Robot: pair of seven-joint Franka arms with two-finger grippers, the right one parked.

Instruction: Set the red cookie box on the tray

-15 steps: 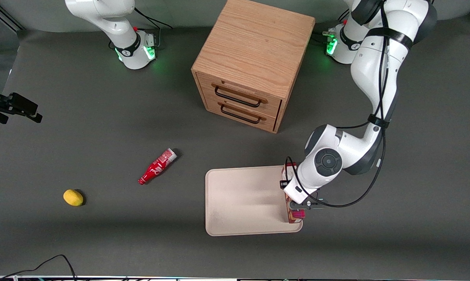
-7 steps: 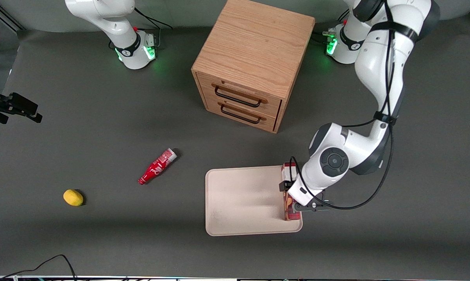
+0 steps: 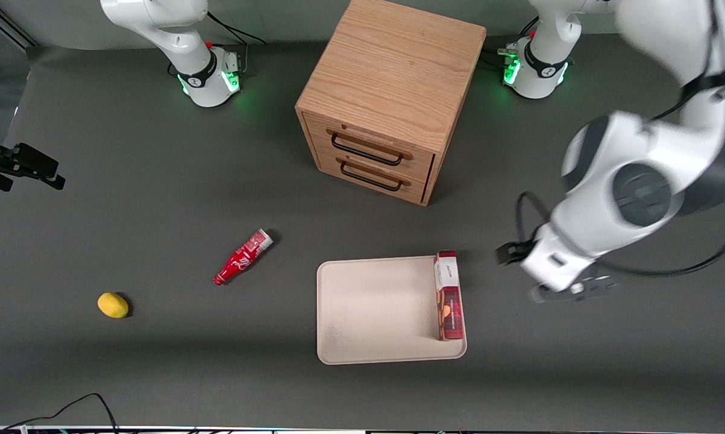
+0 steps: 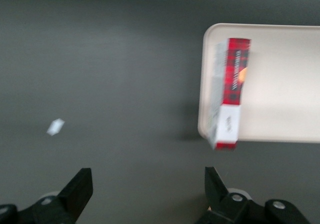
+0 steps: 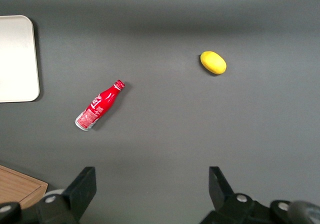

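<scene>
The red cookie box (image 3: 448,295) stands on its long narrow side on the cream tray (image 3: 374,307), along the tray's edge nearest the working arm, its white end panel toward the cabinet. My left gripper (image 3: 570,290) is raised above the bare table beside the tray, toward the working arm's end, apart from the box. In the left wrist view the gripper (image 4: 148,189) is open and empty, with the box (image 4: 230,89) on the tray (image 4: 285,84) some way off. A corner of the tray also shows in the right wrist view (image 5: 17,59).
A wooden two-drawer cabinet (image 3: 392,96) stands farther from the front camera than the tray. A small red bottle (image 3: 241,257) and a yellow lemon-like object (image 3: 112,305) lie toward the parked arm's end. A small white scrap (image 4: 55,126) lies on the table.
My gripper has let go of the box, risen and swung away from the tray toward the working arm's end. The box stays standing on the tray's edge.
</scene>
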